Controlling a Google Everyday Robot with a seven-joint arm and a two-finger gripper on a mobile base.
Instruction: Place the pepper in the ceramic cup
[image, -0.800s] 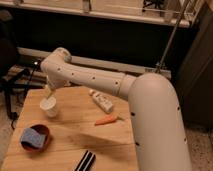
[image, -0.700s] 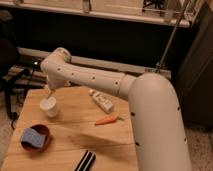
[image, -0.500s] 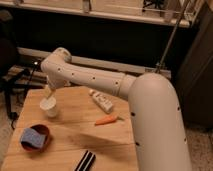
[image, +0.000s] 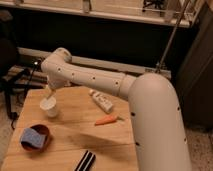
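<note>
So I'm watching the feed right now, and the claw (image: 50, 93) is hanging at the far end of the arm (image: 95, 80). It's over on the left side of the view, directly above the ceramic cup (image: 48, 107) and well up from its rim. I honestly can't tell how far open the claw is or whether it's gripping anything, because it's blending into the wrist and the cup from this angle.

The pepper (image: 107, 120) is lying flat on the tabletop (image: 70, 122), roughly in the middle, well apart from the cup and off to its right in the view. Nothing is touching it. Its stem end is pointing right, toward the fat white part of the arm.

Other stuff I'm seeing: a white bottle (image: 101, 101) is lying on its side just behind the pepper, near it but not touching. A dark red bowl (image: 42, 131) is sitting near the front left corner with a blue sponge (image: 31, 136) resting inside it. A black object with a pale stripe (image: 85, 161) is lying at the front edge.
</note>
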